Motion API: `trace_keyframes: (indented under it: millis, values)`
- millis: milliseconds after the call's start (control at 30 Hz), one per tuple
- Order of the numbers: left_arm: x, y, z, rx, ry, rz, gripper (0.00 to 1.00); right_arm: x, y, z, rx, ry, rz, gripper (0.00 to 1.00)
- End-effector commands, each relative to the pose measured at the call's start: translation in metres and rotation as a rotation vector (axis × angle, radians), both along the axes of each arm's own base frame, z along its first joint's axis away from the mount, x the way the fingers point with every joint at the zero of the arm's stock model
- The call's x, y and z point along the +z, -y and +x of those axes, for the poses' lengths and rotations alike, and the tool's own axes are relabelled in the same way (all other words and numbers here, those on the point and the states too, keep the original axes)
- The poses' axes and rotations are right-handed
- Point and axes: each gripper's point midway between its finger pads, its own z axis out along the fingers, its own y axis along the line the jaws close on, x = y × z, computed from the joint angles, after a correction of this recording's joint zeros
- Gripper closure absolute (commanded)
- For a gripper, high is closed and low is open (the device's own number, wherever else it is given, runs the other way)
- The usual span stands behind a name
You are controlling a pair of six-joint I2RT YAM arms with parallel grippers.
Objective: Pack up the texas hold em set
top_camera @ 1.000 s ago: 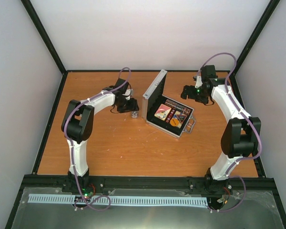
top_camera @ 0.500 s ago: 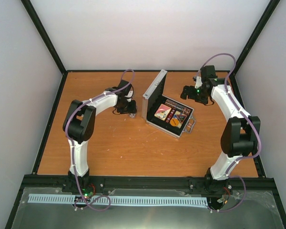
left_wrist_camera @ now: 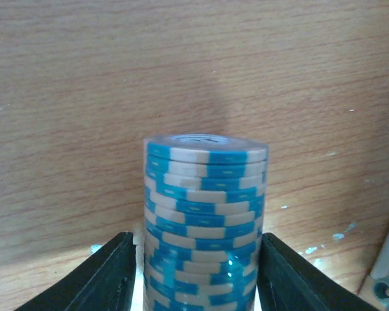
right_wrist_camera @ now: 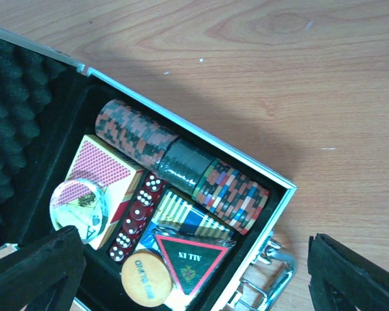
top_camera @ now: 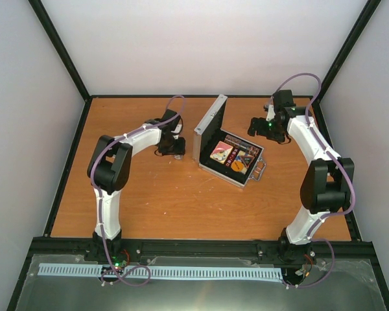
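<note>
**Hidden or unclear**
- The blue-and-white chip stack (left_wrist_camera: 204, 214) is cut off at the bottom edge of the left wrist view, so its chips cannot be fully counted. In the top view it is mostly hidden under the left gripper (top_camera: 174, 148).
- The black fingers (left_wrist_camera: 107, 275) flank the stack closely. The right one meets its edge and a thin bright sliver shows at the left one. Any contact lies below the frame, so I cannot tell whether the stack is clamped.
- In the right wrist view the triangle (right_wrist_camera: 191, 259) partly covers the blue-yellow card deck (right_wrist_camera: 185, 217). A clear round disc (right_wrist_camera: 78, 204) overlaps the red-backed card box (right_wrist_camera: 104, 170).
- The black foam lid (right_wrist_camera: 13, 84) and the chrome handle (right_wrist_camera: 272, 272) are cropped.

**Position**
- The silver case (top_camera: 215, 167) lies open on the orange table (top_camera: 155, 207), right of centre, with its lid upright on the left side.
- The left gripper sits just beside the lid's outer face.
- The right gripper (top_camera: 260, 127) hangs beyond the case's far right corner. Its fingers (right_wrist_camera: 32, 275) are spread wide, with nothing between them.

**Count inside the case**
- There are three chip stacks lying end to end on their sides: red-black (right_wrist_camera: 133, 133), dark (right_wrist_camera: 185, 162) and multicoloured (right_wrist_camera: 236, 194).
- There is one row of small red dice (right_wrist_camera: 136, 214), apparently five.
- There is one orange disc (right_wrist_camera: 142, 277), one triangle, one card deck, one card box and one clear disc.
</note>
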Motion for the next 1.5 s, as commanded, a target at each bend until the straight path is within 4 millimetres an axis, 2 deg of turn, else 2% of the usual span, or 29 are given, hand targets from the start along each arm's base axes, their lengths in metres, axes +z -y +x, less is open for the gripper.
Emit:
trace_keyframes:
  millis: [0, 167, 300, 433, 600, 767, 900, 933, 1133, 1300, 1400, 1467]
  values:
    - [-0.01, -0.006, -0.002, -0.018, -0.014, 0.06, 0.48, 0.012, 0.014, -0.001, -0.045, 0.036, -0.047, 0.07]
    - [-0.016, -0.008, -0.003, -0.036, -0.018, 0.077, 0.48, 0.013, 0.007, -0.002, -0.052, 0.039, 0.014, 0.07]
    - [-0.007, -0.008, 0.001, -0.033, 0.016, 0.078, 0.57, 0.011, 0.004, -0.005, -0.067, 0.032, 0.041, 0.08]
    - [0.005, -0.015, 0.003, -0.011, 0.068, 0.097, 0.61, 0.013, 0.005, -0.007, -0.066, 0.025, 0.04, 0.08]
    - [0.051, -0.042, 0.002, 0.053, 0.2, 0.166, 0.68, 0.028, 0.005, -0.001, -0.056, 0.041, 0.042, 0.08]
    - [0.108, -0.049, -0.013, 0.049, 0.355, 0.104, 0.72, 0.051, 0.0, 0.009, -0.037, 0.081, 0.068, 0.07]
    - [0.155, -0.03, -0.042, -0.085, 0.486, -0.034, 0.71, 0.062, -0.008, 0.012, -0.018, 0.097, 0.111, 0.07]
    - [0.159, -0.024, -0.054, -0.137, 0.506, -0.061, 0.69, 0.064, -0.009, 0.011, -0.014, 0.1, 0.119, 0.07]
    - [0.219, 0.019, -0.13, -0.43, 0.658, -0.206, 0.69, 0.069, -0.014, 0.001, 0.006, 0.107, 0.151, 0.07]
    - [0.241, 0.052, -0.174, -0.566, 0.645, -0.223, 0.7, 0.079, -0.03, -0.017, 0.041, 0.112, 0.262, 0.07]
    - [0.254, 0.072, -0.191, -0.621, 0.669, -0.261, 0.7, 0.09, -0.043, -0.032, 0.073, 0.11, 0.349, 0.07]
    - [0.254, 0.085, -0.198, -0.66, 0.663, -0.277, 0.7, 0.1, -0.056, -0.046, 0.125, 0.112, 0.436, 0.07]
